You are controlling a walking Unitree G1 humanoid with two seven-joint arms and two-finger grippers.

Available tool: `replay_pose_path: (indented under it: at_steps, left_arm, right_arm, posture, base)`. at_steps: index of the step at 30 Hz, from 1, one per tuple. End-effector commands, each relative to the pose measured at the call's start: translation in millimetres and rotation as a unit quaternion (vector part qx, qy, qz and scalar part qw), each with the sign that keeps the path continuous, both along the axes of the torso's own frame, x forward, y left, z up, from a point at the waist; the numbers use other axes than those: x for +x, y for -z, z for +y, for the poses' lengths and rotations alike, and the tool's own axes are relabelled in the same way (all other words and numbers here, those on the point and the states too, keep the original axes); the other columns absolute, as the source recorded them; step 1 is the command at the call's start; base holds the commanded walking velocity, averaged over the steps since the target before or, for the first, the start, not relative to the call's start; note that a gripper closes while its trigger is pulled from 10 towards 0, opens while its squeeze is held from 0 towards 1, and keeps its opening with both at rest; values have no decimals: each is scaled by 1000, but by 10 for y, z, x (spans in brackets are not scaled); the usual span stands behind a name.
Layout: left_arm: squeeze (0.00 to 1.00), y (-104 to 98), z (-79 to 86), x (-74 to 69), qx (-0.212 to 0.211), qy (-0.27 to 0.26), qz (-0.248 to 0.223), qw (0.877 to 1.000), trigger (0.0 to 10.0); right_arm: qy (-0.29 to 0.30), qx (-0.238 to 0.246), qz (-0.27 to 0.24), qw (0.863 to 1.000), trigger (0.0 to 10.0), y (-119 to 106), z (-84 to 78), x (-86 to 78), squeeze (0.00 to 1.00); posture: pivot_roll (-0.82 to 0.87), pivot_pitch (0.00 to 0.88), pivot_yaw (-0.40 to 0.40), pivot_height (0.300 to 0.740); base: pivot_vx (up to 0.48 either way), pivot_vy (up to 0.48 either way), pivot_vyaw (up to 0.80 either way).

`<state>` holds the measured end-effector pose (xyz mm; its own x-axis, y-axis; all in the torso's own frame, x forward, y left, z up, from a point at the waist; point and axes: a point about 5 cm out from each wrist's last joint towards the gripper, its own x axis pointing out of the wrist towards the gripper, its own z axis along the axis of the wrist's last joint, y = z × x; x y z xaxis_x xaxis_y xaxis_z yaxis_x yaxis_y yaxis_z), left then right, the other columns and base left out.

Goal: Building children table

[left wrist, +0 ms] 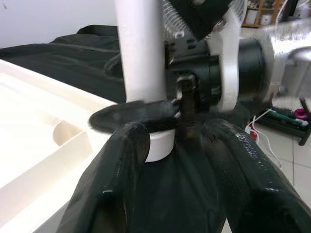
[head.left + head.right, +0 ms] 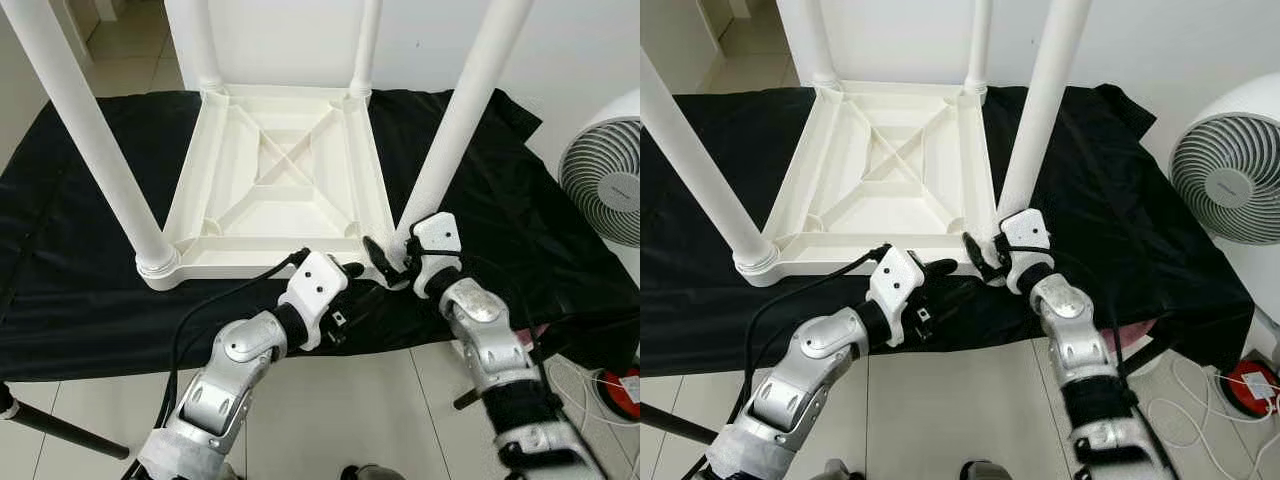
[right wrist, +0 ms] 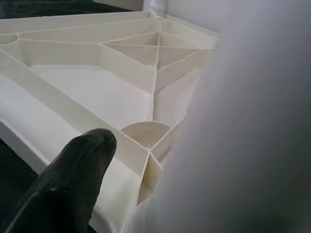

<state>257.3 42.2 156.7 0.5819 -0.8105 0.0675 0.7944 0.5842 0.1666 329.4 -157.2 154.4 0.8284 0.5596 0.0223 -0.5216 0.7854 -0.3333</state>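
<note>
A white children's table top point(image 2: 250, 262) lies upside down on a black cloth point(image 2: 80, 300). White legs rise from its corners: near left point(image 2: 90, 130), far left point(image 2: 205, 40), far right point(image 2: 365, 45) and near right point(image 2: 455, 120). My right gripper point(image 2: 395, 262) is open around the base of the near right leg point(image 1: 141, 53), with one black finger point(image 1: 136, 115) reaching across it just above the collar. My left gripper point(image 2: 350, 272) hovers at the table's near edge beside that corner. It is open, its fingers point(image 1: 121, 165) apart and pointing at the leg base.
A white fan point(image 2: 605, 180) stands to the right of the cloth. Cables and a small red object point(image 2: 625, 390) lie on the tiled floor at the lower right. A black pole point(image 2: 50, 430) slants across the floor at the lower left. A white wall is behind the table.
</note>
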Motion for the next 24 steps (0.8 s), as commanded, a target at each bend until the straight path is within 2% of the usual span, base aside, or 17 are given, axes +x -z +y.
replay_pose_path:
  at_steps: [1,11,13,19,20,21,22,24]
  left_arm:
    - [0,-5,17,21,2,-14,-4,1000,10000]
    - [0,-27,26,48,1,-19,-8,1000,10000]
    - [0,-39,36,61,2,-21,-10,1000,10000]
    - [0,-46,45,65,2,-23,-11,1000,10000]
    - [0,-46,46,65,2,-23,-11,1000,10000]
    - [0,-46,46,65,2,-23,-11,1000,10000]
    - [0,-47,46,66,2,-23,-11,1000,10000]
    - [0,-47,45,66,2,-23,-11,1000,10000]
  right_arm:
    - [-28,-7,5,1000,10000,8,2,16,0]
    - [-61,-18,34,997,10000,72,-9,133,0]
    - [-66,-17,48,997,10000,139,4,167,0]
    - [-65,-19,60,996,10000,233,4,175,0]
    - [-65,-16,64,996,2000,245,-3,174,0]
    - [-65,-16,64,996,2000,245,-3,174,0]
    - [-67,-14,66,995,0,253,-8,176,0]
    - [-63,-10,67,996,0,257,-20,179,0]
  posture:
    - [-71,47,-8,740]
    - [-69,52,-3,740]
    - [-69,52,-3,740]
    - [-60,52,0,740]
    - [-60,52,0,740]
    - [-60,52,0,740]
    - [-60,52,0,740]
    - [-60,52,0,740]
  base:
    - [0,0,0]
    - [0,0,0]
    - [0,0,0]
    - [0,0,0]
    - [0,0,0]
    - [0,0,0]
    - [0,0,0]
    - [0,0,0]
